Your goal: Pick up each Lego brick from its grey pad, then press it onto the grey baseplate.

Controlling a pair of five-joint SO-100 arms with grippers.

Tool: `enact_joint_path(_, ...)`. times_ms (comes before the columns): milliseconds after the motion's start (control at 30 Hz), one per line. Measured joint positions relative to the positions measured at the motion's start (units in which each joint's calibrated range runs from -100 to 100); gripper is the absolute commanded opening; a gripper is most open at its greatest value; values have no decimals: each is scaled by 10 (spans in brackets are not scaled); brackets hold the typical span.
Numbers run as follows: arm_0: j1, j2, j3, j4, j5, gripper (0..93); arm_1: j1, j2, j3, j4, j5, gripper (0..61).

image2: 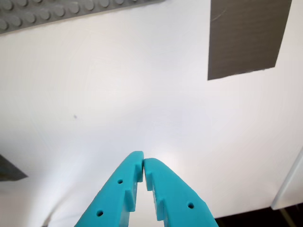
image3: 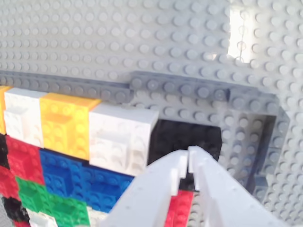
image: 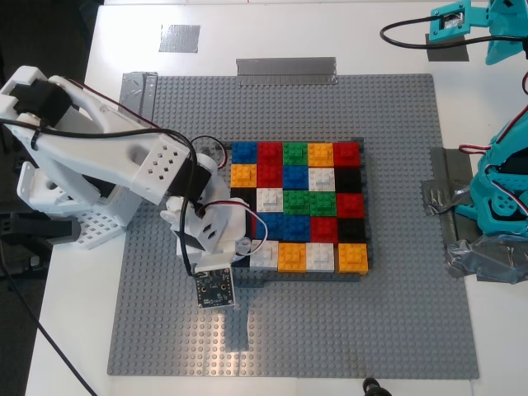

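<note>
No brand names, labels or readable writing show in any view.

Seen from above in the exterior view, a very large grey baseplate [image: 396,313] covers most of a white table [image: 74,330]. Near its centre sits a tight patchwork of Lego bricks [image: 307,206] in red, blue, green, orange, white and black, framed by thin dark grey wall pieces [image: 367,206].

A white arm [image: 107,157] reaches in from nine o'clock. My second gripper [image3: 188,166] is at the patchwork's seven o'clock corner, its tips nearly touching, with nothing between them. Through its wrist camera the tips hover over a black brick [image3: 182,137] in the corner row, next to a white brick [image3: 120,137] and an orange brick [image3: 66,125]. The arm's body hides the lower bricks along the patchwork's nine o'clock edge in the exterior view.

A turquoise arm [image: 503,190] stands off the baseplate at three o'clock, fixed down with grey tape strips [image: 487,260]. My first gripper [image2: 143,163] is pinched to a narrow slit, empty, over bare white table, with a dark grey tape patch [image2: 246,38] ahead and the baseplate's edge just visible.

A small light-grey pad [image: 179,37] lies on the table at eleven o'clock, bare. A longer grey strip [image: 286,70] lies along the baseplate's twelve o'clock edge.
</note>
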Motion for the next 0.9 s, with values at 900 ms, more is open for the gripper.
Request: enact_joint_path(900,0,0,0,0,0,0,-1,-36,53,23,21,1)
